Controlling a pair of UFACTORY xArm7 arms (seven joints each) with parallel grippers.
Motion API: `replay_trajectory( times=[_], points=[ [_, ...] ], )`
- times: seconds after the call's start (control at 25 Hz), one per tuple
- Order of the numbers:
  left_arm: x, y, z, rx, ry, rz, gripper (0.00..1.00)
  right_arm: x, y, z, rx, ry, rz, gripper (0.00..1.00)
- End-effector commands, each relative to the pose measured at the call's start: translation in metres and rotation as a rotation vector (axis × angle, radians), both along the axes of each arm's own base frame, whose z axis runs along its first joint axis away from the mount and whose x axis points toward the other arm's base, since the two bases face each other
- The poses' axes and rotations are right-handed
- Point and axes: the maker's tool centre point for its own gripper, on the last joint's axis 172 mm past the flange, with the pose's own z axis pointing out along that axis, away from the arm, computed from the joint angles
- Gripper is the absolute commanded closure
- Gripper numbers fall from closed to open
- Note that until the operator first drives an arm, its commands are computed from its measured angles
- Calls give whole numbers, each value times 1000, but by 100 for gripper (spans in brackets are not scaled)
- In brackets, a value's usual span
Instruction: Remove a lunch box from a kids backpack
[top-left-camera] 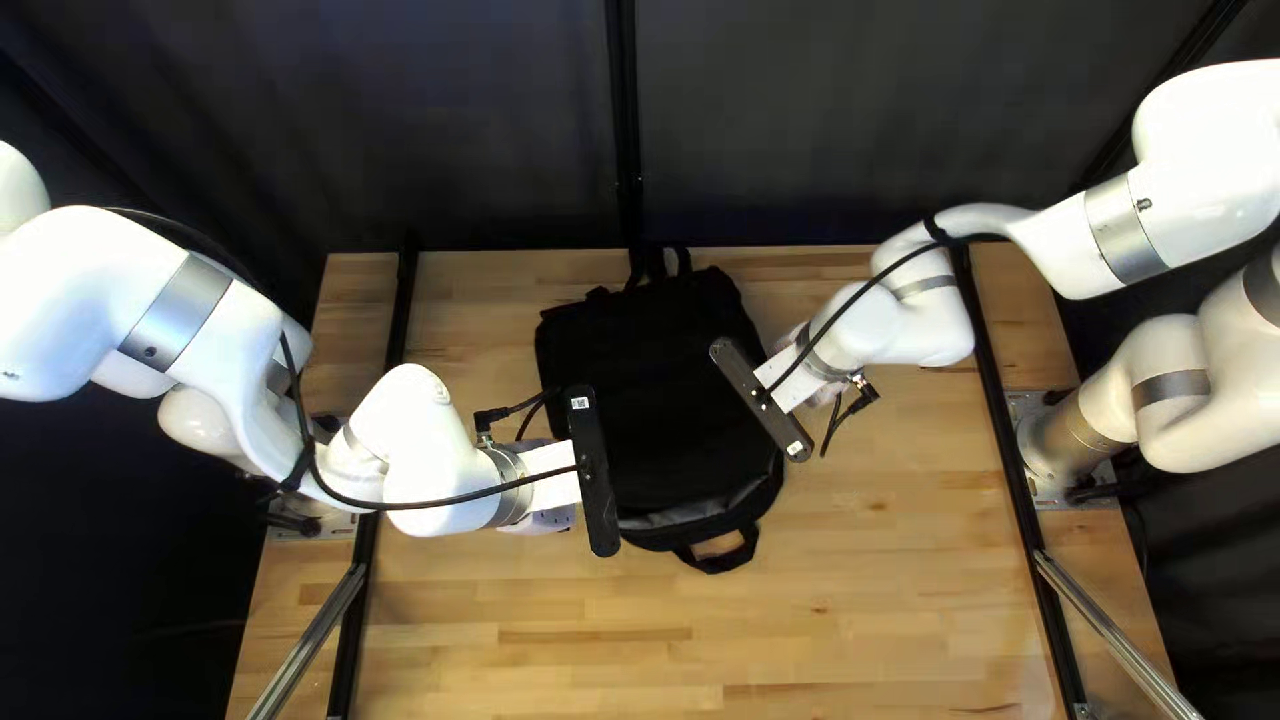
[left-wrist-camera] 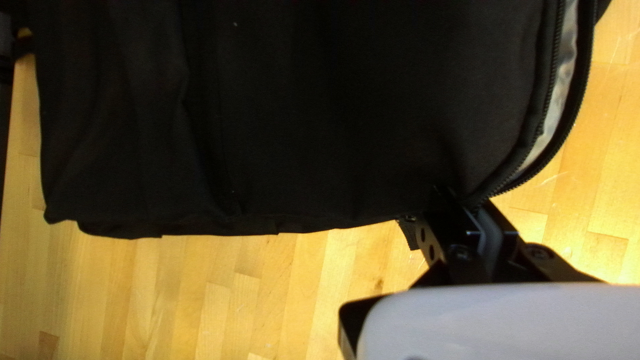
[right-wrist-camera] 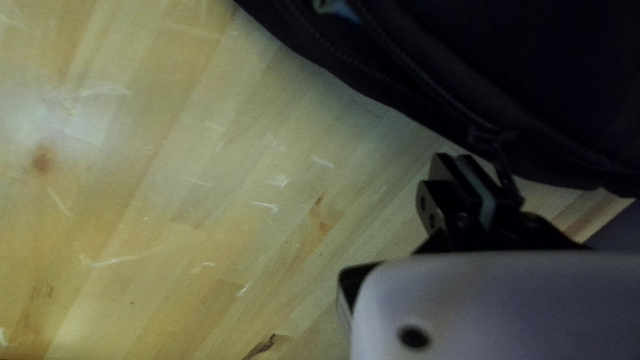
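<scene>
A black backpack [top-left-camera: 654, 387] lies on the table, its unzipped gap showing grey lining [top-left-camera: 687, 512] near the lower end. Over its left edge is my left gripper [top-left-camera: 551, 478], fingertips hidden from above. In the left wrist view the left gripper [left-wrist-camera: 463, 203] pinches the backpack [left-wrist-camera: 320, 120] at its edge, beside the open zipper. My right gripper [top-left-camera: 792, 379] is above the other side. In the right wrist view the right gripper [right-wrist-camera: 460, 163] is shut with nothing seen between its fingers, close beside the zipper pull [right-wrist-camera: 503, 167] on the backpack [right-wrist-camera: 560, 80]. No lunch box is visible.
The wooden table [top-left-camera: 854, 587] extends around the backpack. A carry handle [top-left-camera: 723, 554] sticks out at the backpack's near end, and straps [top-left-camera: 660, 260] at its far end. Metal rails [top-left-camera: 314, 640] run along the table's sides. A dark curtain hangs behind.
</scene>
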Motion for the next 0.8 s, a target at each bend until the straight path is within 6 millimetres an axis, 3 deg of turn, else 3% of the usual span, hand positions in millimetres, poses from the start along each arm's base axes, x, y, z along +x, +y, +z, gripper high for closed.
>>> replay_trajectory(
  times=[0.04,0.36,0.4,0.64,0.8],
  points=[
    [2,0,1,-1,0,-2,100,-1,9,7,2,-9,6,0],
    [5,-1,3,0,3,-8,100,-4,56,34,-59,-72,-28,0],
    [5,-2,3,0,4,-8,100,-6,69,37,-72,-84,-37,0],
    [9,-10,4,3,6,-11,100,-21,127,40,-124,-137,-64,0],
    [10,-31,8,12,12,-13,100,-33,153,35,-139,-158,-66,0]
  ],
)
